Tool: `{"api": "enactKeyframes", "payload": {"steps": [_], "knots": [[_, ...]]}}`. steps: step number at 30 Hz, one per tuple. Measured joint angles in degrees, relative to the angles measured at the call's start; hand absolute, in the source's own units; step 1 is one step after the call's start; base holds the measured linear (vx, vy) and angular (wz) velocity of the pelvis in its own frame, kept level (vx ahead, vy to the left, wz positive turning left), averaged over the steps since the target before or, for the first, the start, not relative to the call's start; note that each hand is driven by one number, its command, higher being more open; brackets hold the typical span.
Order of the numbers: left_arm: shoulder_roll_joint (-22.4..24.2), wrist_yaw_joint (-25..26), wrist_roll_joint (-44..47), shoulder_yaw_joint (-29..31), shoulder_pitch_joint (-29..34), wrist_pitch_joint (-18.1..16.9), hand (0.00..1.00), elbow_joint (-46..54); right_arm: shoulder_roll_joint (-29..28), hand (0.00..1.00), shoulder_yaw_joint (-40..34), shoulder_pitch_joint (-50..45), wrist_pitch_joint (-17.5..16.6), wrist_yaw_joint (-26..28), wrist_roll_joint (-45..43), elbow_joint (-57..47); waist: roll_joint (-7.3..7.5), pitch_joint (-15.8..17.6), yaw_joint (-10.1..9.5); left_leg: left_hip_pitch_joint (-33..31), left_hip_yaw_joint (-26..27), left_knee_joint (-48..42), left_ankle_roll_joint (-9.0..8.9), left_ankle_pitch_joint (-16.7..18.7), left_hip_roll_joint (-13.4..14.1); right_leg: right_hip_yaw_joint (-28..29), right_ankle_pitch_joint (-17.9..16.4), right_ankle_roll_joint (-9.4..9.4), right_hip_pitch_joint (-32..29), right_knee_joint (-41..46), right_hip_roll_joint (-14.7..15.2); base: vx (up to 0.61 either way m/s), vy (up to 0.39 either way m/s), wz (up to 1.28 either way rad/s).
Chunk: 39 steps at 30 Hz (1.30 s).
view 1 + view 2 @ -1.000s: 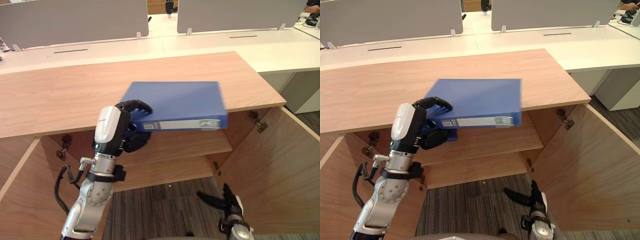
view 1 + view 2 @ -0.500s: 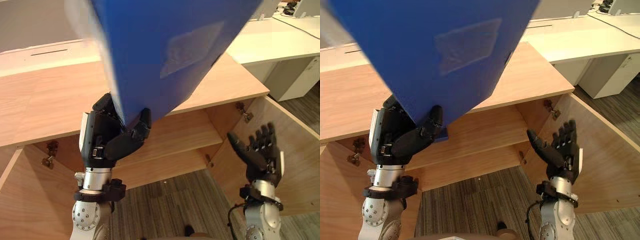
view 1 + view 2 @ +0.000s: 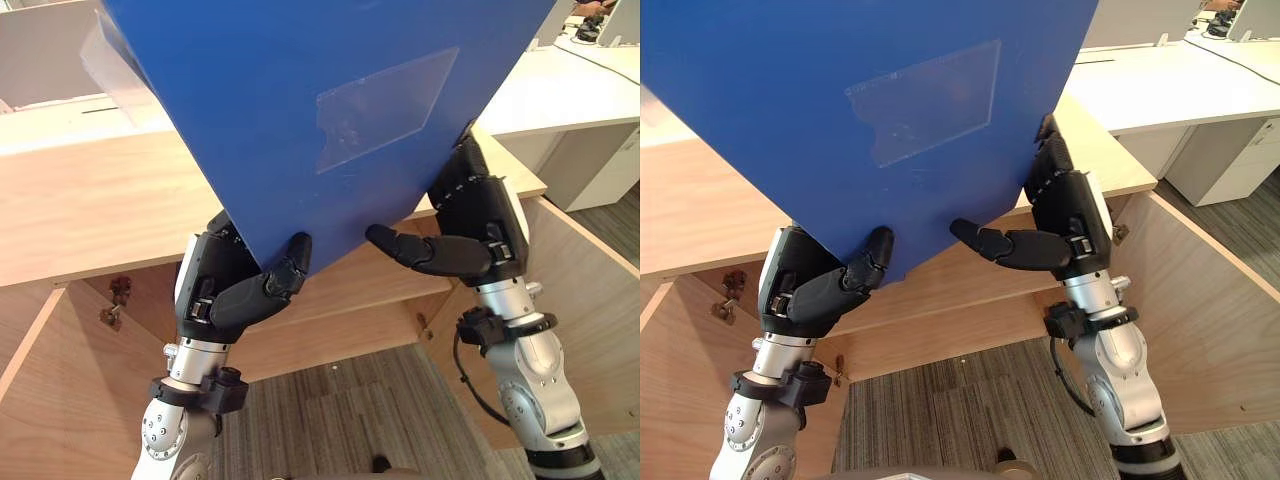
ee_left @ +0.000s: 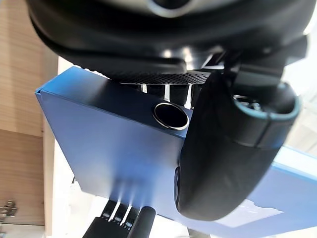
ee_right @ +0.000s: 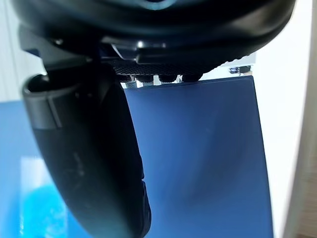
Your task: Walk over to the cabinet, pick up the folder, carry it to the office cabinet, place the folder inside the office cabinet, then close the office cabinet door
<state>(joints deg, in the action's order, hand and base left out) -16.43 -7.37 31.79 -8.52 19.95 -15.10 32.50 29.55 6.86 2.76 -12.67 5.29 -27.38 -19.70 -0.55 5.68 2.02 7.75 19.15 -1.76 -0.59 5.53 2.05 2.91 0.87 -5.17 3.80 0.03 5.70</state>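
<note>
The blue folder [image 3: 330, 110] is raised upright close in front of me, with its broad face and a clear label pocket toward the camera. My left hand [image 3: 225, 290] is shut on its lower corner, thumb pressed on the front face. My right hand [image 3: 480, 235] is open at the lower right edge, thumb reaching across below and fingers behind the folder. In the left wrist view the thumb [image 4: 233, 153] lies over the folder [image 4: 114, 153]. The right wrist view has the thumb [image 5: 94, 163] on the folder's face [image 5: 208, 158].
Below the folder stands a wooden cabinet with a flat top [image 3: 90, 210], an inner shelf [image 3: 350, 290] and both doors swung open, the right door [image 3: 590, 320] and the left door [image 3: 50, 400]. White desks [image 3: 560, 90] stand behind it. Grey carpet lies in front.
The folder left the cabinet top and tipped upright toward the camera in my left hand. My right hand rose from low down and came, still open, to its lower right edge.
</note>
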Motion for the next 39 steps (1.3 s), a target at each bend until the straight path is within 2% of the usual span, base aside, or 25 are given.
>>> {"api": "enactKeyframes", "payload": {"steps": [1,5,10,15,16,19,22,24,28,32,36,39], "knots": [[-1.31,0.00,1.35,0.00,0.36,0.00,0.00,-0.85,2.89,0.00,1.35,1.17,0.01,0.00,-0.72,1.72,-0.01,0.00,0.00,-0.08,-0.25,0.00,0.09,-0.06,-0.02,-0.17,0.05,-0.09,0.04,0.00,0.04,-0.04,-0.029,0.07],[-4.45,-0.07,4.95,-1.13,1.23,0.03,0.00,-2.67,8.40,0.00,4.58,4.72,0.09,0.00,-5.70,5.79,-0.01,-0.01,-0.06,-0.50,-1.14,-0.02,0.41,-0.29,-0.08,-0.98,0.08,-0.12,0.06,0.00,0.20,-0.04,-0.035,0.11],[-7.29,-0.09,7.15,-1.67,1.25,0.40,0.00,-4.63,12.72,0.00,6.05,6.32,0.08,0.65,-9.10,7.22,-0.04,-0.06,-1.19,-0.81,-1.70,-0.05,0.56,-0.43,-0.17,-1.60,0.09,-0.13,0.08,-0.04,0.36,-0.03,-0.027,0.07],[-7.04,0.07,9.52,0.38,1.26,1.41,0.00,-6.64,11.92,0.00,7.71,6.35,-0.02,4.30,-9.07,7.10,-0.09,-0.17,-1.24,-1.11,-2.29,-0.02,0.77,-0.63,-0.37,-2.27,0.09,-0.14,0.12,-0.04,0.60,-0.03,-0.024,0.08],[-6.83,0.06,9.94,0.61,1.25,1.45,1.00,-6.64,10.55,0.00,7.69,6.35,-0.04,5.05,-9.01,6.83,-0.08,-0.25,-1.29,-1.20,-2.48,0.01,0.81,-0.70,-0.42,-2.52,0.09,-0.14,0.12,-0.04,0.67,-0.03,-0.019,0.09],[-4.31,-0.68,9.86,0.49,1.22,1.80,1.00,-6.64,5.35,0.00,6.90,6.29,-0.03,5.57,-7.94,6.60,-0.09,-0.39,-1.52,-1.29,-2.75,0.09,0.95,-0.85,-0.58,-2.83,0.19,-0.29,0.13,-0.03,0.85,-0.03,-0.017,0.06],[0.20,-1.31,7.07,2.32,0.82,1.80,1.00,-6.51,0.19,0.00,4.50,5.38,0.03,5.65,-4.84,6.33,-0.10,-0.52,-2.22,-1.46,-3.09,0.16,1.24,-1.06,-0.82,-3.11,0.24,-0.38,0.14,-0.02,1.14,-0.05,-0.013,0.06],[3.20,-1.00,4.55,5.63,0.51,1.74,1.00,-6.44,-3.09,0.00,2.82,4.49,0.04,5.63,-3.18,5.81,-0.09,-0.55,-2.24,-1.69,-3.85,0.46,1.36,-1.45,-1.06,-3.66,0.25,-0.40,0.14,-0.01,1.33,-0.05,-0.021,0.19],[11.92,4.72,-2.91,17.06,0.34,-0.21,1.00,-6.52,-11.21,0.00,-4.92,1.00,0.04,3.87,0.45,3.49,-0.12,-0.73,-2.91,-1.80,-5.29,1.60,1.41,-2.60,-1.28,-5.01,0.26,-0.41,0.21,0.15,1.48,-0.05,-0.033,0.18],[15.47,10.09,-4.93,24.40,1.67,-1.78,1.00,-11.07,-14.54,0.00,-11.55,0.94,-0.07,0.97,0.54,2.37,-0.44,-1.89,-2.92,-1.77,-6.07,2.50,1.39,-3.19,-1.37,-5.71,0.26,-0.40,0.27,0.18,1.51,-0.04,-0.031,0.11],[17.11,11.27,-7.26,25.48,4.30,-1.49,1.00,-16.66,-15.48,0.00,-15.47,0.94,-0.82,-0.46,0.49,0.79,-0.45,-2.03,-2.89,-1.73,-6.44,3.16,1.31,-3.55,-1.42,-6.05,0.24,-0.38,0.28,0.17,1.50,-0.04,-0.024,0.05],[18.10,11.18,-9.53,24.93,5.18,-0.35,1.00,-22.59,-15.49,0.00,-15.34,0.94,-1.31,-0.50,0.32,-0.15,-0.45,-2.04,-2.81,-1.66,-6.54,4.09,1.11,-4.06,-1.43,-6.13,0.19,-0.31,0.12,0.06,1.42,-0.05,-0.029,0.02]]}}
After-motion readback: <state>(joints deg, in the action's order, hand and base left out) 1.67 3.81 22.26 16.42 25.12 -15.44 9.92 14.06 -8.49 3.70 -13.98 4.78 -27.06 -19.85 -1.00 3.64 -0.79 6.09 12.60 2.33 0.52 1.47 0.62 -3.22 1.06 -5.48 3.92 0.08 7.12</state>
